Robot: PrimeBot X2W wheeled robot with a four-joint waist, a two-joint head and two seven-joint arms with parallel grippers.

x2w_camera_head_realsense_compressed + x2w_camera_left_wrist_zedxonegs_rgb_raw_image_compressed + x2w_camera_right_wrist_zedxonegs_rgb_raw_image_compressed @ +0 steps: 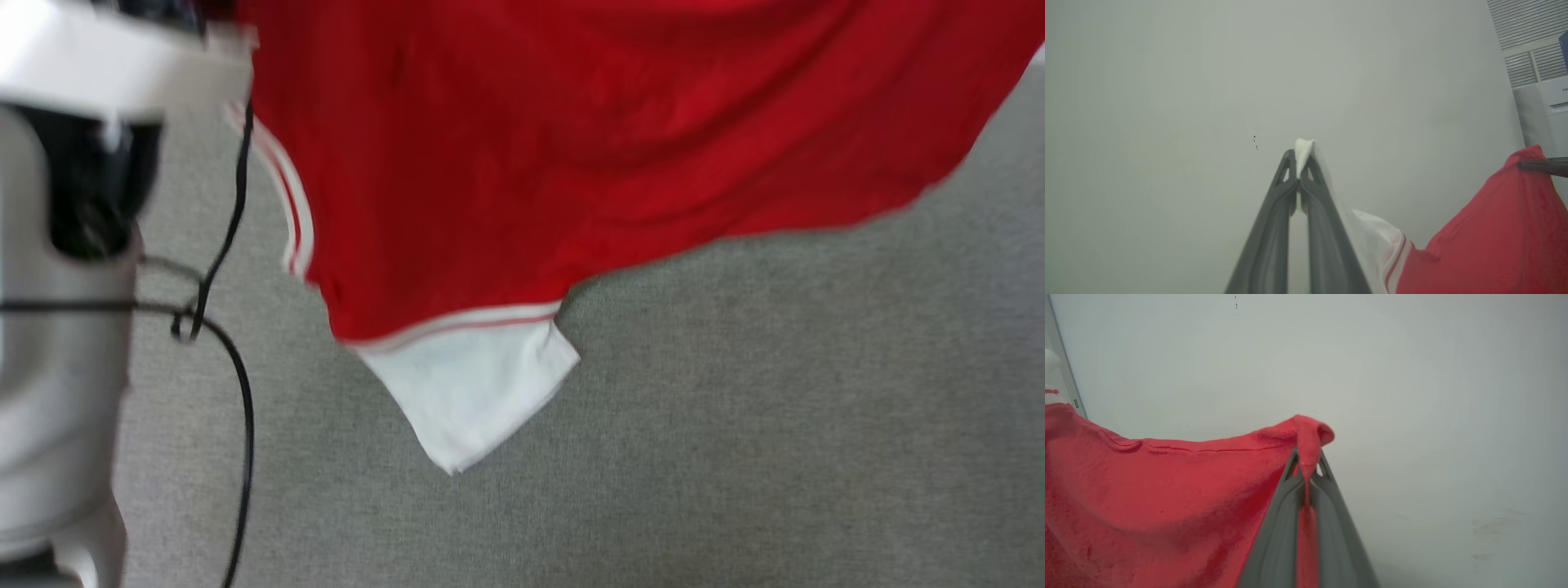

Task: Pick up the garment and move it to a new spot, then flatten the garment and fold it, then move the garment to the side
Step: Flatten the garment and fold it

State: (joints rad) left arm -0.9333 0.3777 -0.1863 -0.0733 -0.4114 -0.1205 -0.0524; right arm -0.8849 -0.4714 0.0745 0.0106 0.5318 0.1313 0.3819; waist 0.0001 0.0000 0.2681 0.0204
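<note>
The garment (522,155), a red shirt with a white sleeve (473,392) and red-white striped trim, hangs in the air above a grey cloth-like table top in the head view. My left gripper (1299,157) is shut on a pinch of the white sleeve cloth, and the red body (1486,237) trails off to the right. My right gripper (1308,457) is shut on a bunched red edge, with the red cloth (1159,498) stretched away to the left. Both wrist views face a plain pale wall.
My pale forearm (65,245) with a black cable (237,359) fills the head view's left side. The grey table top lies below the shirt. A white appliance with a vent grille (1543,81) stands at the left wrist view's right edge, where the tip of my other gripper (1541,166) pinches the red cloth.
</note>
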